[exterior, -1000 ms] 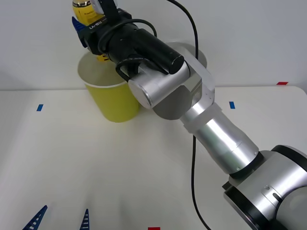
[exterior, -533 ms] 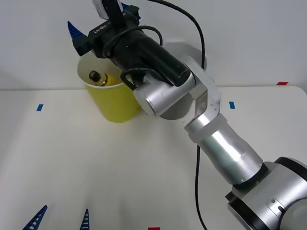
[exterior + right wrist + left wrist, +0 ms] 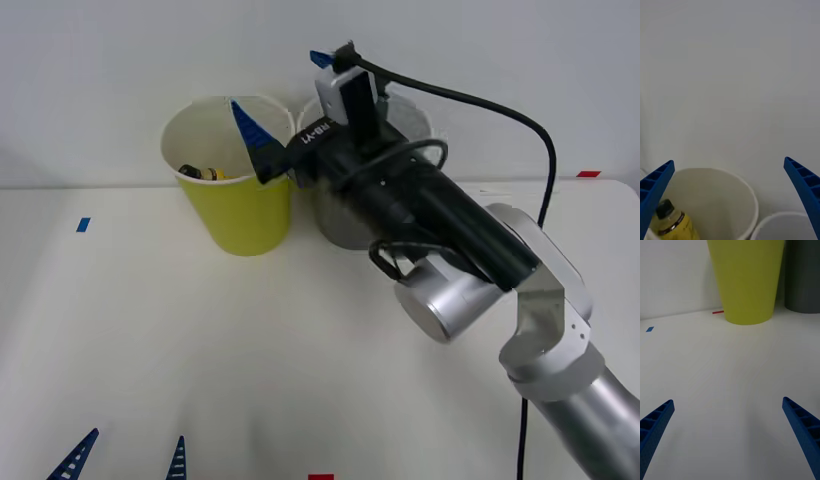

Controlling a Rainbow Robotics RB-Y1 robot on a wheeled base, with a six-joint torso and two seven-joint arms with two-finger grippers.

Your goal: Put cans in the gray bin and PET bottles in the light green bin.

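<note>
The small yellow-labelled, black-capped PET bottle (image 3: 672, 223) lies inside the round yellow-green plastic bin (image 3: 240, 210) (beside the gray plastic bin (image 3: 335, 220)). The right gripper (image 3: 285, 110) hovers above, fingers wide and empty; the left gripper (image 3: 125, 455) waits low, spread.

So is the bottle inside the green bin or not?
Inside. The bottle lies down in the green bin, below its rim, with its black cap and yellow label showing. The right hand is open and empty above it.

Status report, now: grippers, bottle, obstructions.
Right gripper open, empty, above the bins. Left gripper open, parked low. PET bottle inside light green bin. Gray bin alongside, nothing obstructing.
</note>
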